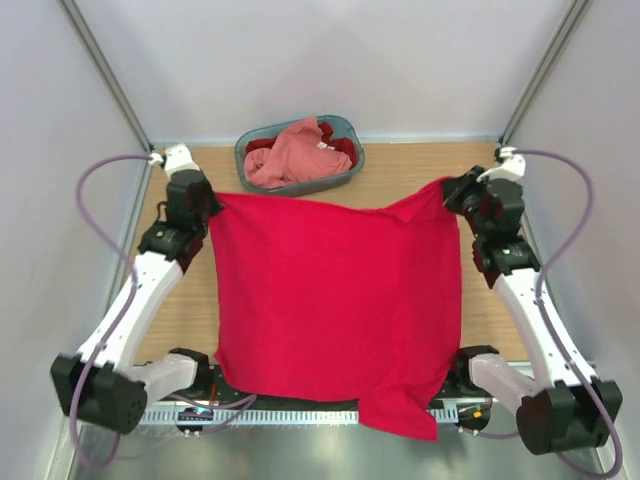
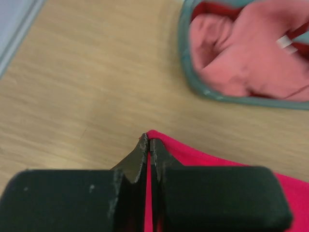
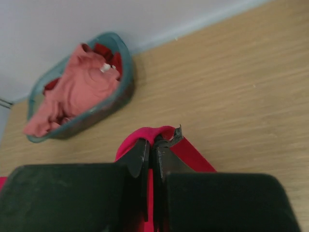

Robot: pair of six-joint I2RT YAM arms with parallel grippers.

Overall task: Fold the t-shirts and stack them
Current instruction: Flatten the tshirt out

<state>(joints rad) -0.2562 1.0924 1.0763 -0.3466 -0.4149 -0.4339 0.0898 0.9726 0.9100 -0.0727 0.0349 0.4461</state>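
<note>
A light wood tabletop (image 1: 400,168) between white walls (image 1: 300,60) carries a grey-blue basket (image 1: 243,152) at its far edge. The crimson t-shirt (image 1: 335,300) spreads over the middle. Its far corners are clamped by the left end effector (image 1: 207,200) and the right end effector (image 1: 447,192), each closed on the cloth.

I've got the spread shirt (image 1: 335,300) across the middle of the table (image 1: 400,165), between my two arms; its near hem runs over the table's near edge, furthest at the right; my left gripper (image 1: 212,200) is at the far-left corner, my right gripper (image 1: 447,190) at the far-right corner, each corner pinched between the fingers; behind the shirt, left of centre at the far edge, stands the basket (image 1: 247,155); in it a crumpled shirt (image 1: 290,155) lies on top of a second shirt (image 1: 343,147).
</note>
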